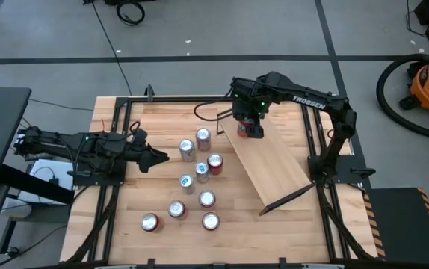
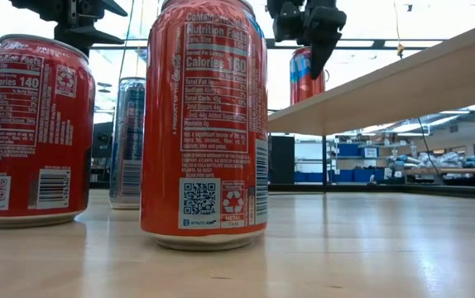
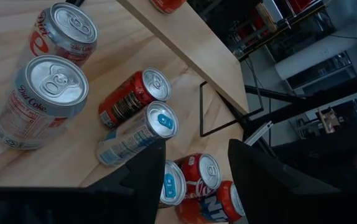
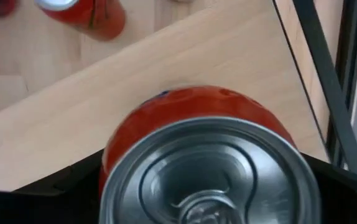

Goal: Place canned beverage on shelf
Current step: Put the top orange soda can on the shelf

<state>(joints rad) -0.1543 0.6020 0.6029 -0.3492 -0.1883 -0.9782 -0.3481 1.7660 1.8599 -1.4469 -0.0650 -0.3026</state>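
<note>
A red canned beverage point(image 1: 251, 132) point(image 4: 209, 168) stands upright on its base on the far end of the level light wood shelf point(image 1: 270, 168) point(image 2: 403, 83). My right gripper point(image 1: 248, 123) is above the can, pointing down and open. Its fingers point(image 4: 66, 186) stand on either side of the can's top. Several more cans point(image 1: 199, 175) stand upright on the tabletop left of the shelf. My left gripper point(image 1: 162, 158) point(image 3: 194, 168) hovers open to the left of those cans, with nothing between its fingers.
Black frame rails point(image 1: 315, 142) run along the table's edges. A thin black support point(image 1: 289, 198) carries the shelf's near end. In the low view, two red cans point(image 2: 204, 124) point(image 2: 31, 132) stand close to the table's near edge. Bare wood lies in front of the shelf at the right.
</note>
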